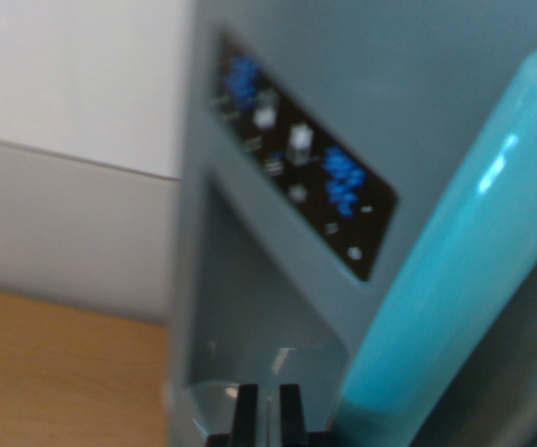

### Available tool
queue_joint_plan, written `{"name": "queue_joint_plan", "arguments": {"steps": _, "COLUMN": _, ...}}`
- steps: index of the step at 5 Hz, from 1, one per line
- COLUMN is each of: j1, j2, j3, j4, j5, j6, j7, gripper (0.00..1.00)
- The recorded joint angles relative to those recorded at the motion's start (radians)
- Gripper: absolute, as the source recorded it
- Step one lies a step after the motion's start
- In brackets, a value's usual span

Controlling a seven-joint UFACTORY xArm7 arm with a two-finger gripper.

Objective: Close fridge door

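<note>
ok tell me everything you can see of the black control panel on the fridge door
The black control panel is a long, dark, glossy-looking strip set into the grey-green fridge door, slanting from upper left to lower right in the wrist view. It carries two clusters of blue lit marks, one near each end, with a few small whitish buttons or icons between; blur hides any lettering. A recessed dispenser bay sits just below it, and the turquoise handle runs beside it on the wrist view's right. Nothing touches it.

Grey-teal fridge door point(249, 298), bright turquoise handle point(454, 279), black panel point(305, 154) (blue-lit digits), orange-brown floor point(54, 372).
</note>
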Motion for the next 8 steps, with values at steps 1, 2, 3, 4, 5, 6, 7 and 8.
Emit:
{"name": "queue_joint_plan", "arguments": {"steps": 1, "j1": -0.0006, "j2": 0.037, "j3": -0.051, "j4": 0.023, "j5": 0.0000, "j6": 0.000, "j7": 0.000, "gripper": 1.00}}
{"name": "queue_joint_plan", "arguments": {"steps": 2, "j1": -0.0006, "j2": 0.037, "j3": -0.051, "j4": 0.023, "j5": 0.0000, "j6": 0.000, "j7": 0.000, "gripper": 1.00}}
{"name": "queue_joint_plan", "arguments": {"steps": 3, "j1": -0.0007, "j2": 0.051, "j3": -0.101, "j4": 0.026, "j5": 0.0000, "j6": 0.000, "j7": 0.000, "gripper": 1.00}}
{"name": "queue_joint_plan", "arguments": {"steps": 4, "j1": -0.0007, "j2": 0.051, "j3": -0.101, "j4": 0.026, "j5": 0.0000, "j6": 0.000, "j7": 0.000, "gripper": 1.00}}
{"name": "queue_joint_plan", "arguments": {"steps": 5, "j1": -0.0007, "j2": 0.085, "j3": -0.132, "j4": 0.056, "j5": 0.0000, "j6": 0.000, "j7": 0.000, "gripper": 1.00}}
{"name": "queue_joint_plan", "arguments": {"steps": 6, "j1": -0.0007, "j2": 0.085, "j3": -0.132, "j4": 0.056, "j5": 0.0000, "j6": 0.000, "j7": 0.000, "gripper": 1.00}}
{"name": "queue_joint_plan", "arguments": {"steps": 7, "j1": -0.0007, "j2": 0.142, "j3": -0.148, "j4": 0.104, "j5": 0.0000, "j6": 0.000, "j7": 0.000, "gripper": 1.00}}
{"name": "queue_joint_plan", "arguments": {"steps": 8, "j1": -0.0007, "j2": 0.142, "j3": -0.148, "j4": 0.104, "j5": 0.0000, "j6": 0.000, "j7": 0.000, "gripper": 1.00}}
